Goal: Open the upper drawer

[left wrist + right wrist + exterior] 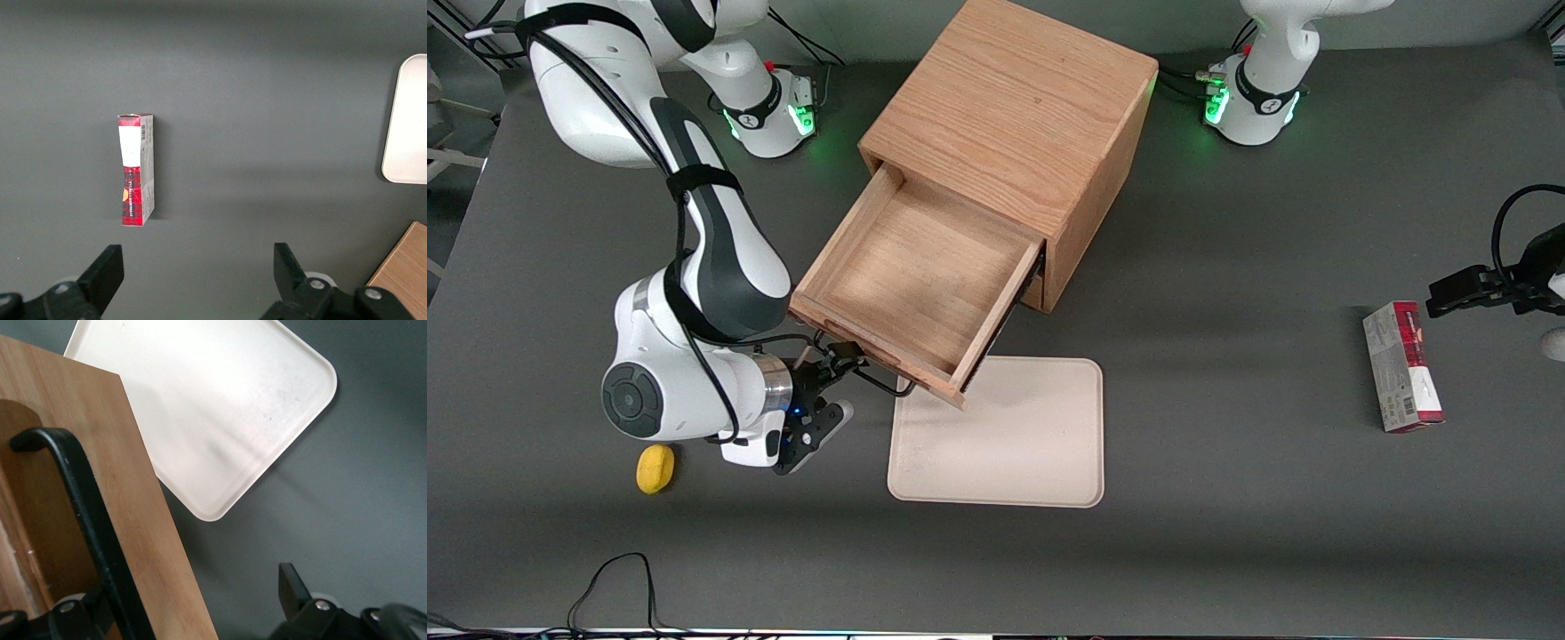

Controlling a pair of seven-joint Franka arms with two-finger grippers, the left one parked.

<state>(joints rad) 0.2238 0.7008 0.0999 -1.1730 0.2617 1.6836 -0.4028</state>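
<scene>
On the dark table (1227, 551) sits the oak cabinet (1014, 116), and its upper drawer (916, 276) is pulled way out, wooden box body fully showing, front edge hanging over a corner of the beige tray (1005, 436). Right in front of the drawer's face is the gripper (838, 357), fingers spread apart with the black handle (87, 520) running between them, one finger (297, 590) well off the wood. A small yellow object (655, 468) lies near the arm, and a red-and-white box (1402, 366) sits toward the parked arm's end.
</scene>
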